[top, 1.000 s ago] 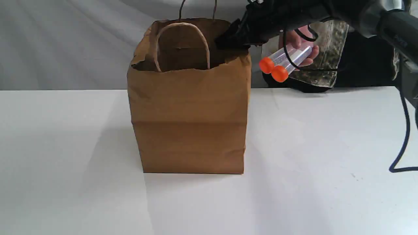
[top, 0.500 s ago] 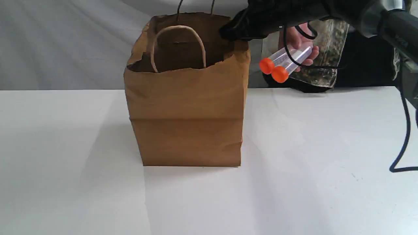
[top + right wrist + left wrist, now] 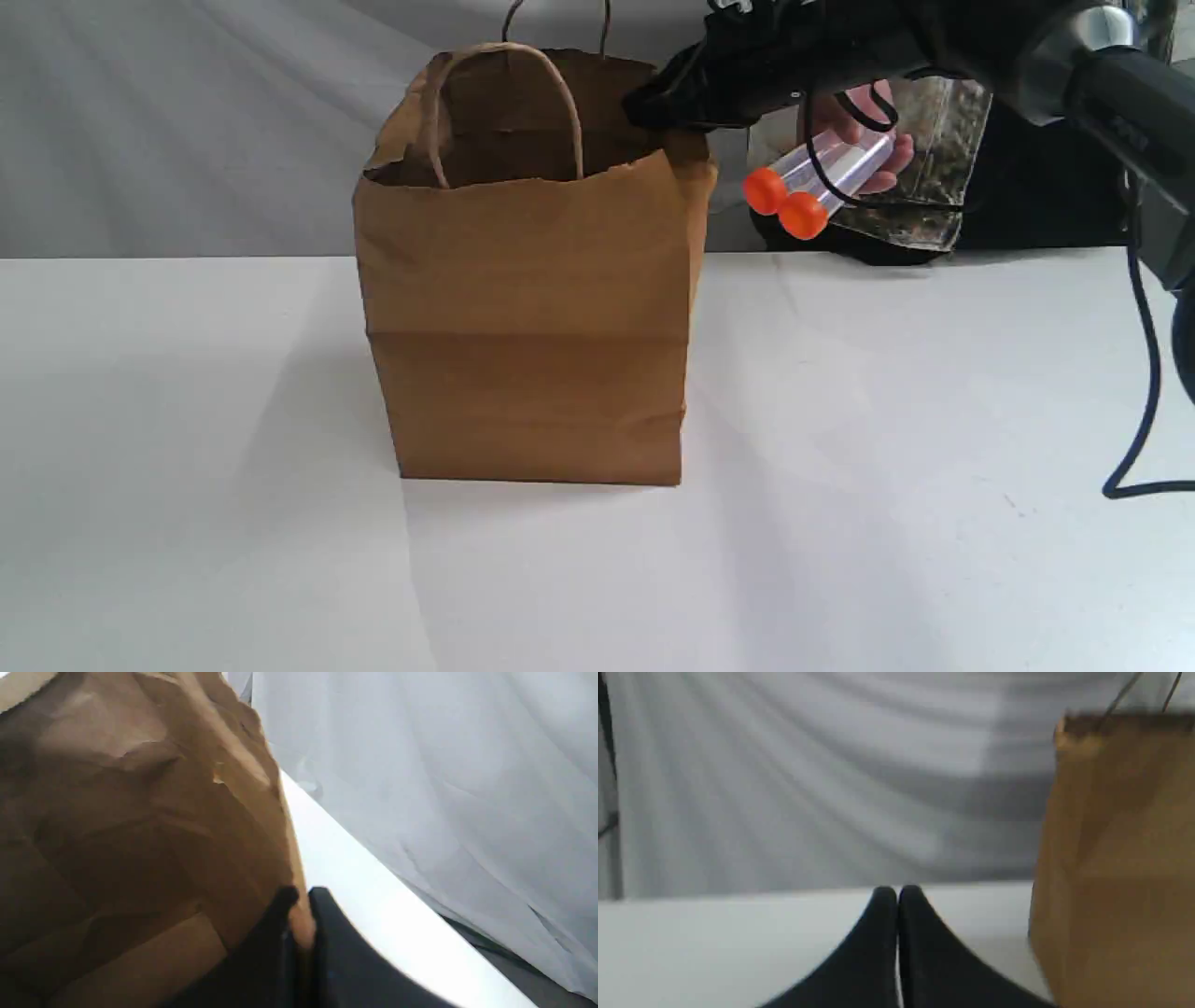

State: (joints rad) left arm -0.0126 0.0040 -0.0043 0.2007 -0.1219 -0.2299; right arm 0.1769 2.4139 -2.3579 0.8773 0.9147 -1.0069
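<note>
A brown paper bag (image 3: 527, 317) stands open on the white table (image 3: 934, 420), its handles up. My right gripper (image 3: 653, 103) is shut on the bag's far right rim; in the right wrist view the paper edge (image 3: 299, 914) is pinched between the two black fingers (image 3: 327, 933), with the bag's inside (image 3: 117, 826) beside them. My left gripper (image 3: 897, 896) is shut on nothing, low over the table, with the bag's side (image 3: 1115, 858) close by. The left arm does not show in the exterior view.
Behind the bag a person's hand (image 3: 864, 126) holds two clear tubes with orange caps (image 3: 789, 201). A camouflage cloth (image 3: 934, 159) lies at the back right. A black cable (image 3: 1153, 373) hangs from the right arm. Grey cloth (image 3: 187, 121) covers the background.
The bag has shifted a little to the left and turned slightly, pulled at its rim by my right gripper. The hand with the tubes has barely moved.
</note>
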